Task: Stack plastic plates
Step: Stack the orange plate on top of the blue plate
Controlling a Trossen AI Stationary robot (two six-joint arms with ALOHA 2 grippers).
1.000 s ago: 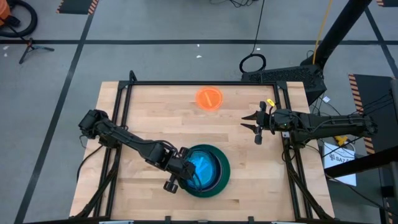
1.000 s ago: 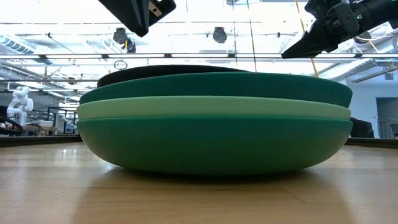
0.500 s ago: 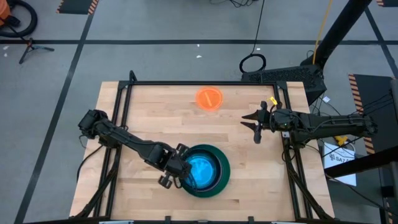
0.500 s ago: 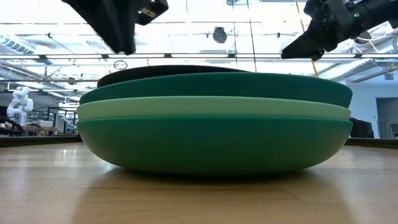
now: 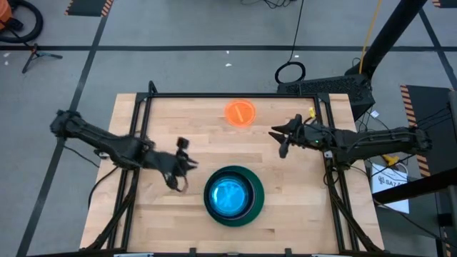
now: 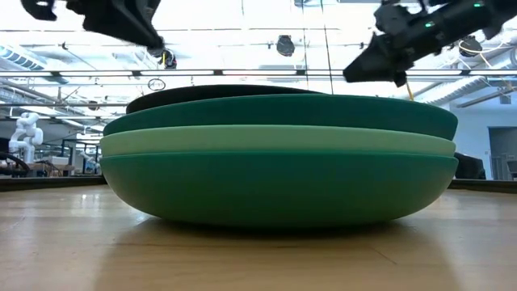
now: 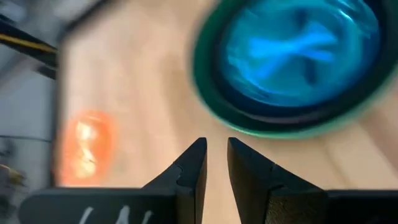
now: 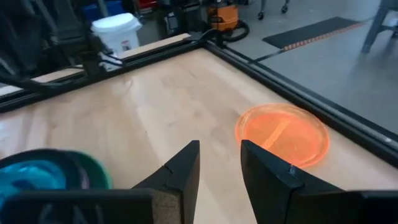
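While one orange plate [image 5: 240,113] lies alone at the far edge of the table [image 5: 157,214], well apart from the stack [image 5: 233,197], most of the job looks done: stack sits near the front at centre, dark green rim outermost, cyan-blue plate [image 5: 230,194] on top (low view shows green layers and a black edge above them). Right gripper [image 5: 280,138] hovers just right of the orange plate and a little nearer, fingers parted by a narrow gap, holding nothing. Seen past those fingers, orange plate [image 8: 282,134] lies ahead and slightly off to one side, flat on the wood, round, so no long axis to line up with. Left gripper [image 5: 180,163] hangs left of the stack, clear of it, fingers also slightly apart and empty. Clearly closer to the orange plate: right arm. Probably a short reach towards far-left for that arm, then a carry to the stack.
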